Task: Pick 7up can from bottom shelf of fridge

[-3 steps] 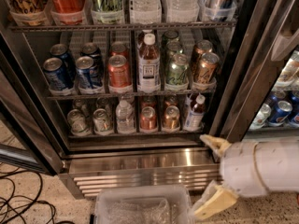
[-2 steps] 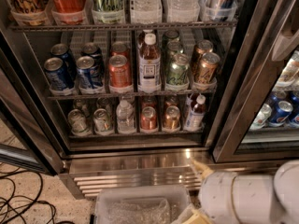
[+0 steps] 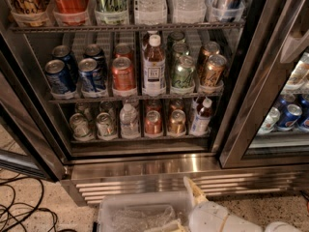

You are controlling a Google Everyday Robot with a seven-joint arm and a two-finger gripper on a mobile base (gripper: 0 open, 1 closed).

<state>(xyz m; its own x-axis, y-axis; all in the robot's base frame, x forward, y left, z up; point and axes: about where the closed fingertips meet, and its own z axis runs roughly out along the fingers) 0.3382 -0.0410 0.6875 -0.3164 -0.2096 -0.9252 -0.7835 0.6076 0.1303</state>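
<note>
The gripper (image 3: 175, 206) was at the very bottom of the view, low in front of the fridge (image 3: 145, 169). Most of it was cut off by the bottom edge. One pale finger (image 3: 192, 191) poked up, and the other finger (image 3: 169, 224) stuck out to the left, half out of view. The two fingers were spread apart with nothing held between them. Under them sat a clear plastic box (image 3: 126, 211), and part of that was cut off too.

The drinks on the top rack (image 3: 125, 27) were cut off at the top, so only their lower halves showed. More cans stood in rows behind the front ones on the middle rack (image 3: 130, 97), and the back ones were mostly hidden. The words on the small cans were too blurry to read.

The 7up can (image 3: 105, 125) stood on the bottom shelf (image 3: 140, 139), second lane from the left. It had a shiny top and a pale side with green marks. Another can (image 3: 79, 126) stood just left of it and looked much the same. A water bottle (image 3: 129, 120) stood just right of it, and then came two orange cans (image 3: 164, 122).

The 7up can was up and to the left of the gripper, well apart from it. The steel grille (image 3: 145, 185) at the foot of the fridge lay between them.
</note>
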